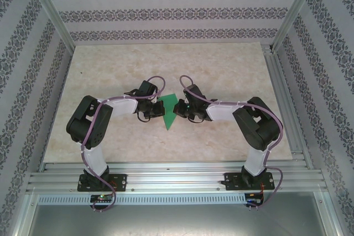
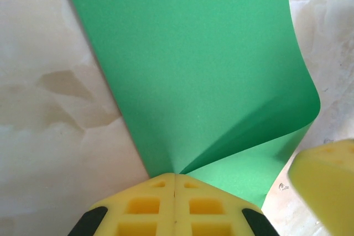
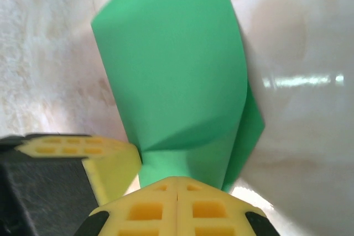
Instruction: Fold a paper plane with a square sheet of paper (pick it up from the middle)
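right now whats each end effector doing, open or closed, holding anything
left end effector: closed, pinching the paper
right end effector: closed, pinching the same paper

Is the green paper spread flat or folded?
Folded: the green paper curves over a lower layer, and from above it shows a pointed shape, not a square.

Pale marbled table (image 1: 166, 64) carries creased green paper (image 1: 168, 110).

Patterned walls (image 1: 166, 4) surround a pale marbled table (image 1: 232, 64).
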You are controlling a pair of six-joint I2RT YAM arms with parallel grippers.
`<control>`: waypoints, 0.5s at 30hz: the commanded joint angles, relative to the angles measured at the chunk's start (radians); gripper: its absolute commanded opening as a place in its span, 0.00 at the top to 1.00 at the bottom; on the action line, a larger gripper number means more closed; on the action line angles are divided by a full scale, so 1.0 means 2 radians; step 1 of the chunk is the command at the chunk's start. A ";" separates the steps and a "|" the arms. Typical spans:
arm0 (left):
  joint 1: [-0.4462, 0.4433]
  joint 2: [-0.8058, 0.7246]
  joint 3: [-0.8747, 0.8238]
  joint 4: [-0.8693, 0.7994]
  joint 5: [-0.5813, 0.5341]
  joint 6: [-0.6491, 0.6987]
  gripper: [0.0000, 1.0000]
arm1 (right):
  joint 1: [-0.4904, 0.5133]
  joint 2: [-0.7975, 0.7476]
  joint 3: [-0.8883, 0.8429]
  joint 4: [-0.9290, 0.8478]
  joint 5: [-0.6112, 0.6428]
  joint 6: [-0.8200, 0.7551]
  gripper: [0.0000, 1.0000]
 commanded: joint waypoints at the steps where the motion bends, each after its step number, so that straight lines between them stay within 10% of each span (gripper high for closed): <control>1: -0.005 0.013 -0.003 -0.038 -0.041 0.012 1.00 | -0.006 0.009 0.011 -0.006 0.004 -0.014 0.96; 15: -0.005 0.011 -0.006 -0.043 -0.047 0.015 1.00 | -0.013 0.048 0.031 -0.022 0.002 -0.005 0.97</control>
